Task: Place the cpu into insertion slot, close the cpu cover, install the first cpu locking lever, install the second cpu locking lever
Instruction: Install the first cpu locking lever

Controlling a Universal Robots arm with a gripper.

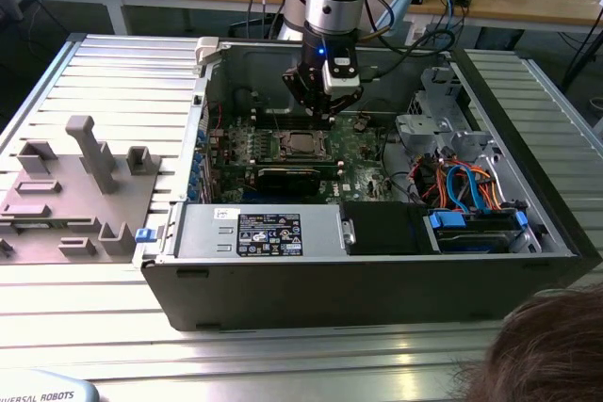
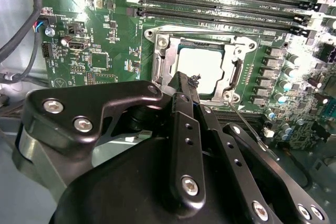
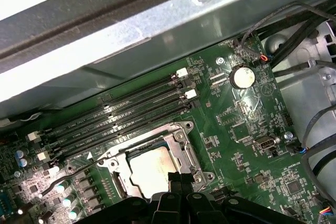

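A ribbed metal bench (image 1: 283, 355) carries the open computer case (image 1: 377, 280). Mid-frame in the exterior view I see the cpu (image 2: 203, 67) seated in the insertion slot (image 2: 237, 73). The cpu cover (image 2: 163, 59) lies flat over it, and my gripper (image 2: 186, 82) is pinched narrow at the cover's edge.

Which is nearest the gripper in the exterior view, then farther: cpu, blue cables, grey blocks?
From the gripper:
1. cpu, just below it.
2. blue cables, inside the case, exterior view's right.
3. grey blocks, outside the case, exterior view's left.

You've got a grey jig (image 1: 57, 204) at the exterior view's left, PSU (image 1: 268, 233) in the case (image 1: 330, 289), blue/orange cables (image 1: 462, 184) rightward.
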